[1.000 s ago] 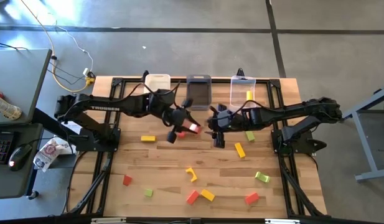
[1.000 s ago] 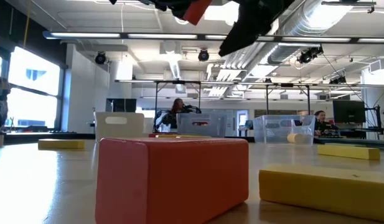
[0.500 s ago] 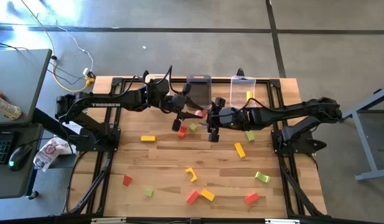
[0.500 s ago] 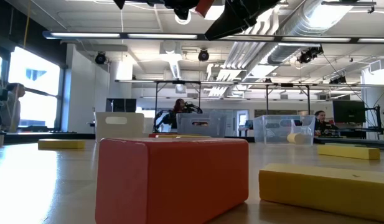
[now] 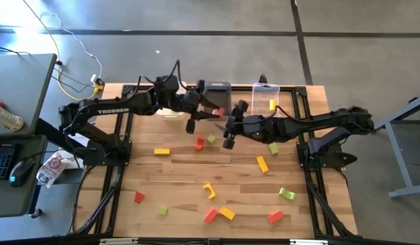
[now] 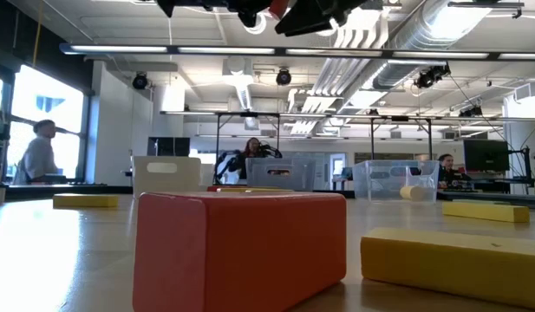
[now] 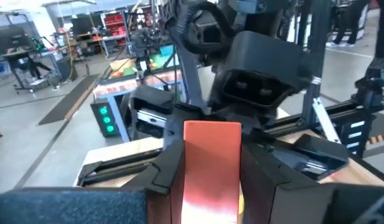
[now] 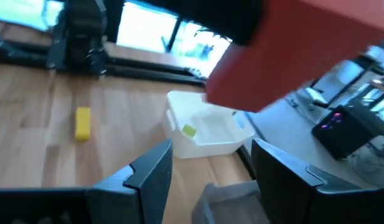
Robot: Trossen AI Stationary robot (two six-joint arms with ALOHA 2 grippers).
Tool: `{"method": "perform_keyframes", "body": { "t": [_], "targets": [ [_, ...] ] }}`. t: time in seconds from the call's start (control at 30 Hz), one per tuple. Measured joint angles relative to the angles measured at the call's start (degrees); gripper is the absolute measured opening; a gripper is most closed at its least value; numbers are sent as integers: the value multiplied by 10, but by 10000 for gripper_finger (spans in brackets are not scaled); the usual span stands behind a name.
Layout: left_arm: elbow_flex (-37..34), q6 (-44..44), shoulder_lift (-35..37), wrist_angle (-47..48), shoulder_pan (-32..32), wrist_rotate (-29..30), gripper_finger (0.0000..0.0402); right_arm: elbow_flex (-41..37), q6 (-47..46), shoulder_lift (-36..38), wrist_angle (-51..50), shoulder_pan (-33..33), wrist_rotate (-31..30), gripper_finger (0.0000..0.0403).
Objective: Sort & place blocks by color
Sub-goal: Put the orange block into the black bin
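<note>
Red block (image 7: 210,168) is clamped in the left hand (image 5: 208,113), carried high by the grey bin (image 5: 217,90); the right hand (image 5: 228,131) hovers close, fingers spread, empty. Next, likely, a careful handover to the right hand.

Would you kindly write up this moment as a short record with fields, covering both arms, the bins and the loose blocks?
left claw: shut on red block, raised near the dark grey bin
right claw: open, empty, close beside the left one, above the table
white bin: holds one light green piece
clear bin: holds one yellow piece
table: red, yellow and green blocks lie scattered
</note>
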State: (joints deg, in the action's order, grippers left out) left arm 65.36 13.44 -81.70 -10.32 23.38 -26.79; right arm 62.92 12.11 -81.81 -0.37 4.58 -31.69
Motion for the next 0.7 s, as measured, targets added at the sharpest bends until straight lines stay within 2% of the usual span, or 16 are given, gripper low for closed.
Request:
{"method": "perform_keyframes", "body": {
  "t": [0.1, 0.43, 0.7],
  "targets": [
    [0, 0, 6, -10, 3, -16, 92, 0, 4, 0, 21, -1, -8, 204],
    [0, 1, 10, -7, 8, -17, 92, 0, 47, 0, 101, 0, -7, 204],
    [0, -13, 10, -18, 8, -16, 92, 0, 64, 0, 142, 0, 13, 204]
  ]
}}
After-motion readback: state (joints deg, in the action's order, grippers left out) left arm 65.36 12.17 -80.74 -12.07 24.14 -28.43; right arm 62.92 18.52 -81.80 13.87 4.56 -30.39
